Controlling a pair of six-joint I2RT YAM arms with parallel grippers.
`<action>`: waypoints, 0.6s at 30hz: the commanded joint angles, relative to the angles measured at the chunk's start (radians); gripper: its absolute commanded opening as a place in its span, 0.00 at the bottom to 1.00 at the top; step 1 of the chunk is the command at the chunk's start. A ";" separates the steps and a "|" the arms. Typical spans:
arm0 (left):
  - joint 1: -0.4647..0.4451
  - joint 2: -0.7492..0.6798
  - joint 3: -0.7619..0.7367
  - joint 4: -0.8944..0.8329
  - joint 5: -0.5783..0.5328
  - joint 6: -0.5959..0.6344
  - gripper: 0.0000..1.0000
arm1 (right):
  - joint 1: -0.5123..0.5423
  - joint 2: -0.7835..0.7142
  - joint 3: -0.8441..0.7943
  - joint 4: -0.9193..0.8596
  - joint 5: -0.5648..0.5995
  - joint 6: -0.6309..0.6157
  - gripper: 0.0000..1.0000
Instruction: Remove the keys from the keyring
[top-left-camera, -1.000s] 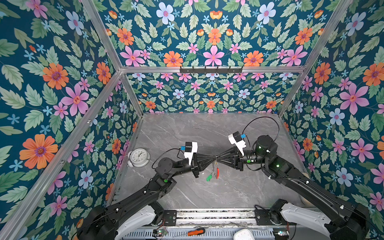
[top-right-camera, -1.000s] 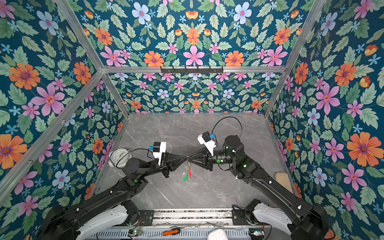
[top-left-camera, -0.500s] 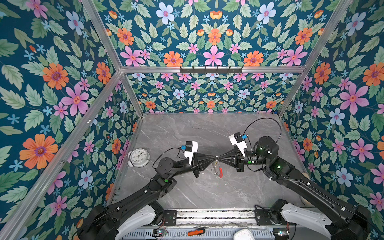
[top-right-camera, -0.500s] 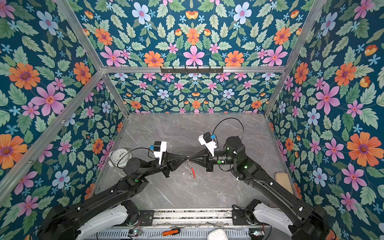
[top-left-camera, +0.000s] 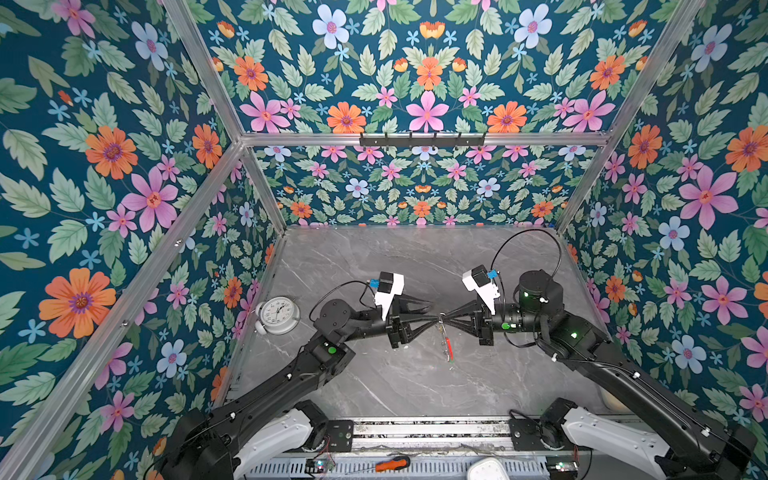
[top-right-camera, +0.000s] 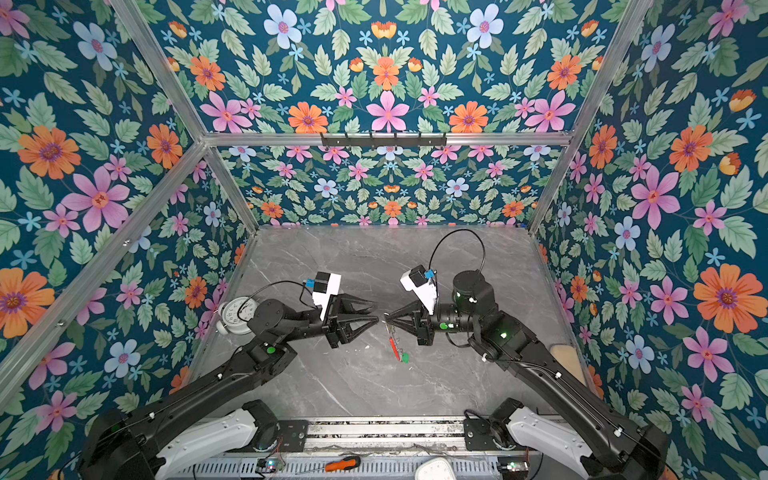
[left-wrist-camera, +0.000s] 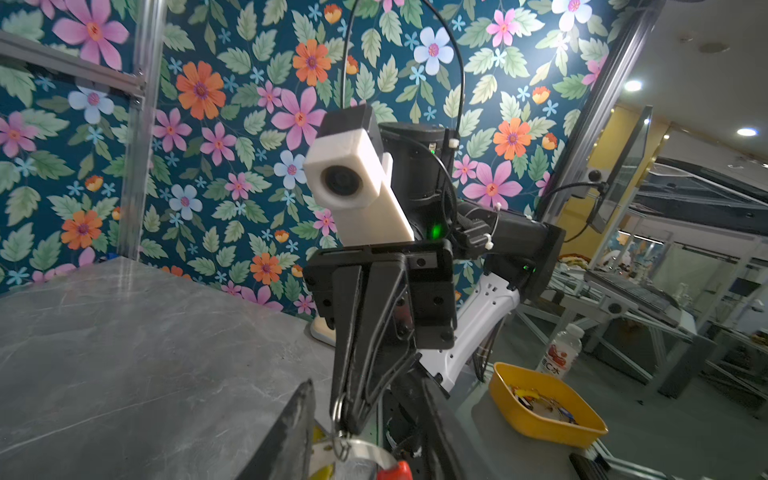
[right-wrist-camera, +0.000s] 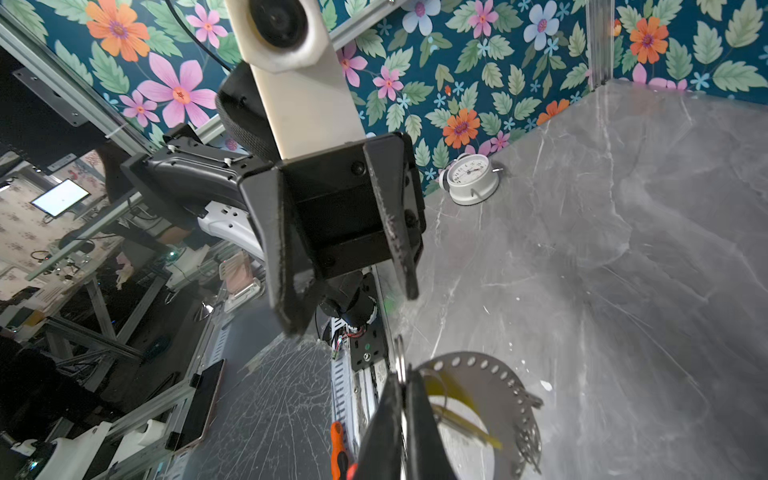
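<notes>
The keyring (top-left-camera: 447, 344) hangs edge-on above the grey table between both grippers, its red section (top-right-camera: 392, 345) and a green tag (top-right-camera: 404, 356) low down. My right gripper (top-left-camera: 443, 320) is shut on a small wire ring (right-wrist-camera: 400, 360) at the hoop's top. In the right wrist view the hoop (right-wrist-camera: 500, 380) is a grey band with holes, carrying a yellow tag (right-wrist-camera: 457, 401) and a metal key (right-wrist-camera: 527, 449). My left gripper (top-left-camera: 434, 314) faces it, open, with the jaws apart on either side of the right gripper's tips. Its fingers (left-wrist-camera: 291, 436) touch nothing.
A white alarm clock (top-left-camera: 277, 314) stands by the left wall. An orange-handled screwdriver (top-left-camera: 392, 462) lies on the front rail. Off the table, beyond the right arm, sits a yellow bin (left-wrist-camera: 544, 411). A black hook rail (top-left-camera: 422, 139) runs along the back wall.
My left gripper has opened and let go of the keyring. The right gripper has closed tight, and the hoop now hangs from it alone, turned edge-on.
</notes>
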 joint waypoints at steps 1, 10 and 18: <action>0.001 0.008 0.037 -0.149 0.075 0.042 0.43 | 0.002 -0.002 0.029 -0.103 0.009 -0.064 0.00; 0.001 0.028 0.123 -0.354 0.136 0.090 0.40 | 0.004 0.005 0.082 -0.181 -0.019 -0.103 0.00; 0.001 0.045 0.144 -0.368 0.166 0.090 0.30 | 0.005 0.013 0.089 -0.176 -0.005 -0.099 0.00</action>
